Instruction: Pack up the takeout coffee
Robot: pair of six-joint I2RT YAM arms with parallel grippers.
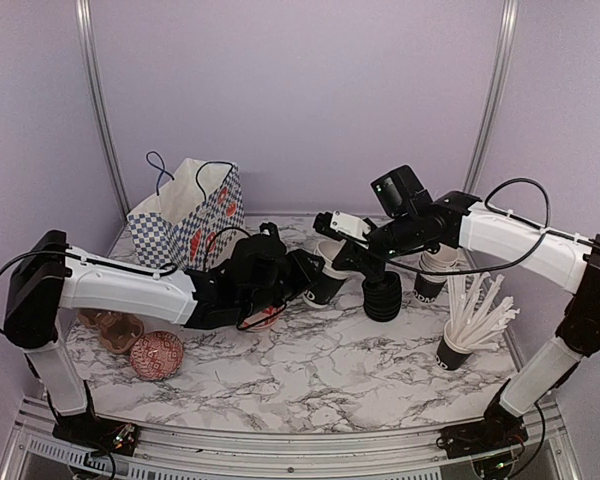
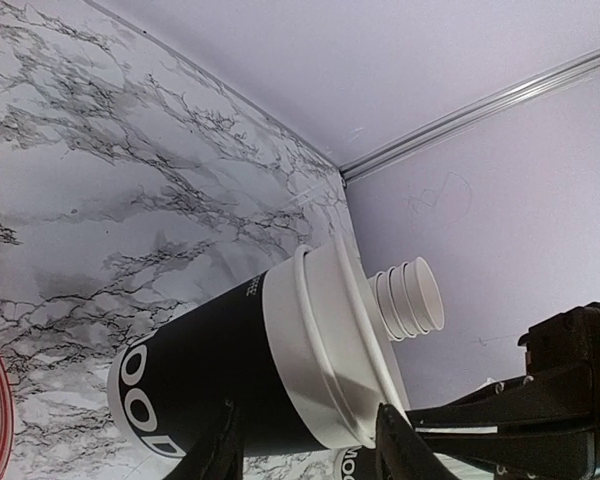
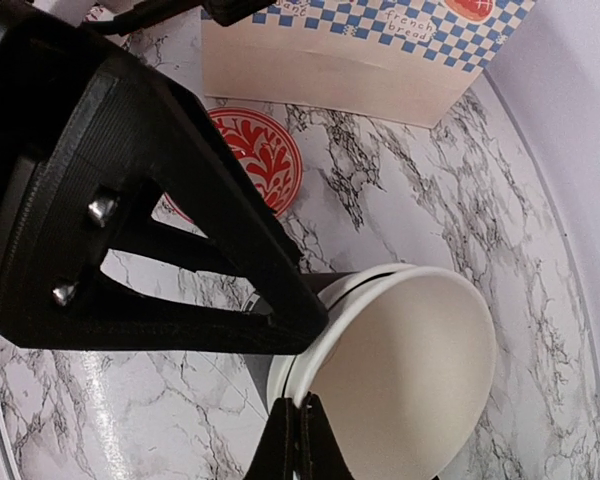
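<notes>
Left gripper: part open beside the cup's black body.
Right gripper: fingers pressing together at its cream rim; pinch unclear.
Checked bag: standing toward ten o'clock.
Cup: tilting lidless between both grippers, toward twelve o'clock.

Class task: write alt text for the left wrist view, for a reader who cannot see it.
The left gripper's fingers are parted in front of a black paper cup with white lettering against a grey-veined marble tabletop; nested white cup rims show behind.
</notes>
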